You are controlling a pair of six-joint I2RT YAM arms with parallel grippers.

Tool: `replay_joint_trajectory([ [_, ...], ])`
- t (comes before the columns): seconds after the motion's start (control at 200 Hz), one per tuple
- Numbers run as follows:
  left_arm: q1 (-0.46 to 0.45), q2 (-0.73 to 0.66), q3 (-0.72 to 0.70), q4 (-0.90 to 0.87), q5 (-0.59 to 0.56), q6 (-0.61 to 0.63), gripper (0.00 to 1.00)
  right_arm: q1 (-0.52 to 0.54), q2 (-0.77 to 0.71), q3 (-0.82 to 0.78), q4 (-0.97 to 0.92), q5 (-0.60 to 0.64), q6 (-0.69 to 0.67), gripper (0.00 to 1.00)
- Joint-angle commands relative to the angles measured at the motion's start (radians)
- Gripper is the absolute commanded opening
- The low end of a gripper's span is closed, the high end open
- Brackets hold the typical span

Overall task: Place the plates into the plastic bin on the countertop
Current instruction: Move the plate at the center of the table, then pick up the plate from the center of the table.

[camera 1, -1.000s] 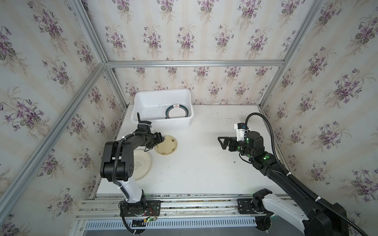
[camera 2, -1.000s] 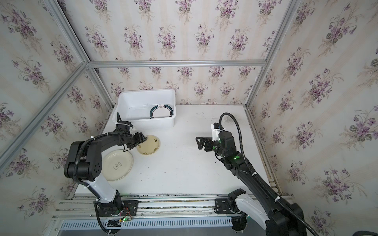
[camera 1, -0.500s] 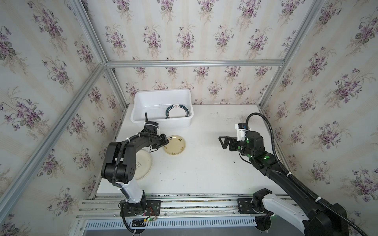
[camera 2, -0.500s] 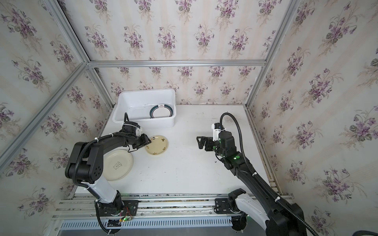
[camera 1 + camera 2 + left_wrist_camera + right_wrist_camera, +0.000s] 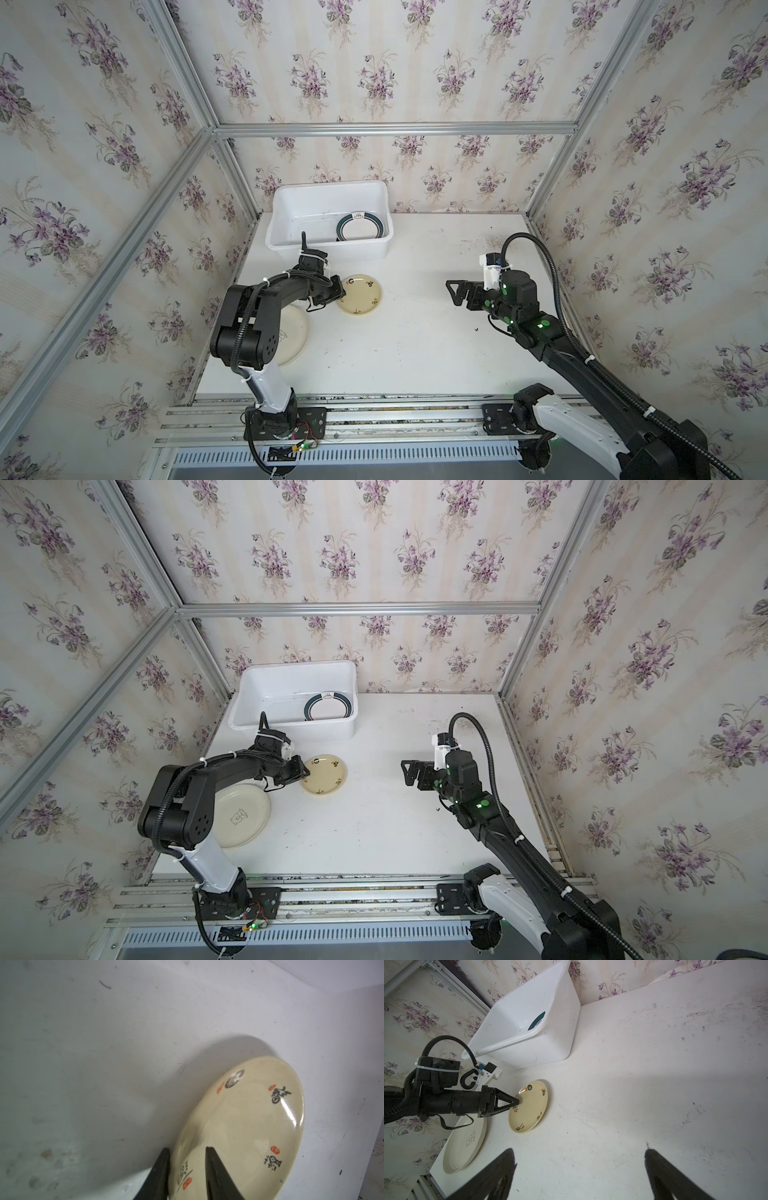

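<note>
Though half under left arm (image 5: 270,291), large cream plate (image 5: 297,338)

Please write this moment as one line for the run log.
left claw: astride small cream plate rim, grip unclear | right claw: open, empty | plastic bin: one green-rimmed plate | large cream plate: on countertop

Violet-flowered wallpaper (image 5: 374,75) behind aluminium frame bars (image 5: 395,129), slotted grille (image 5: 345,457) in front.
</note>
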Motion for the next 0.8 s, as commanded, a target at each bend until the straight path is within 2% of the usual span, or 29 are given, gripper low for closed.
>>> replay_joint_trajectory([
  [0.0, -0.005, 0.02, 0.015, 0.006, 0.017, 0.011, 0.28, -0.001, -0.001, -0.002, 0.022, 0.01, 0.004, 0.99],
  [0.41, -0.023, 0.035, 0.021, 0.002, 0.032, 0.006, 0.02, -0.001, 0.002, 0.005, -0.001, 0.034, 0.007, 0.99],
  [0.66, -0.04, -0.053, 0.003, 0.003, 0.072, 0.006, 0.0, -0.001, -0.003, 0.005, 0.013, 0.018, 0.006, 0.99],
  [0.795, -0.067, -0.115, 0.0, 0.002, 0.093, 0.005, 0.0, -0.002, 0.0, 0.002, 0.087, -0.092, -0.006, 0.99],
])
